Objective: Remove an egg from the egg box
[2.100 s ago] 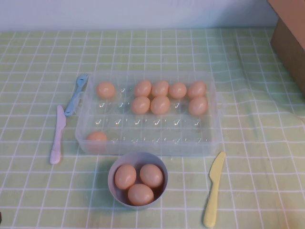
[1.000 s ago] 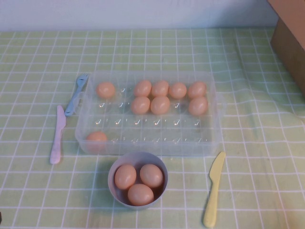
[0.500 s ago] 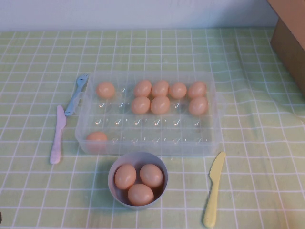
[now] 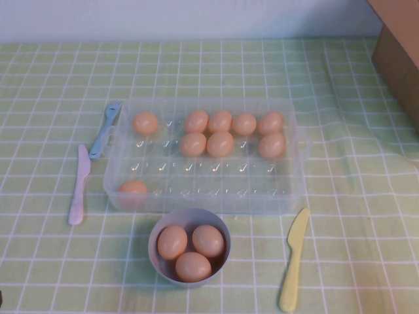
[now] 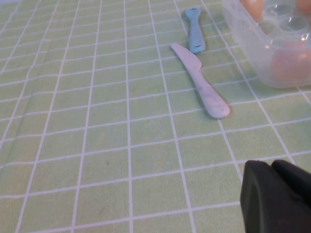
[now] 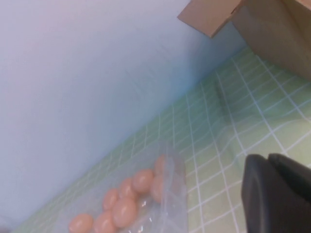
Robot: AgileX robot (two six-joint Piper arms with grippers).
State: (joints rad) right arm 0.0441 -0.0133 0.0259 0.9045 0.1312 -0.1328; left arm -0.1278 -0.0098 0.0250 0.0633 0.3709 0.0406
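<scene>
Peach-tan eggs (image 4: pixel 220 143) sit in clear egg box (image 4: pixel 288 196).

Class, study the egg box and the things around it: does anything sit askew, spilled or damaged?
One egg sits alone in the near-left corner of the egg box, apart from the eight grouped in the far rows. Nothing looks spilled or cracked. The left gripper and the shut right gripper hang clear.

Clear glossy plastic egg box (image 4: pixel 292 171), smooth matt eggs (image 4: pixel 220 143), soft checked cloth (image 4: pixel 353 196).
</scene>
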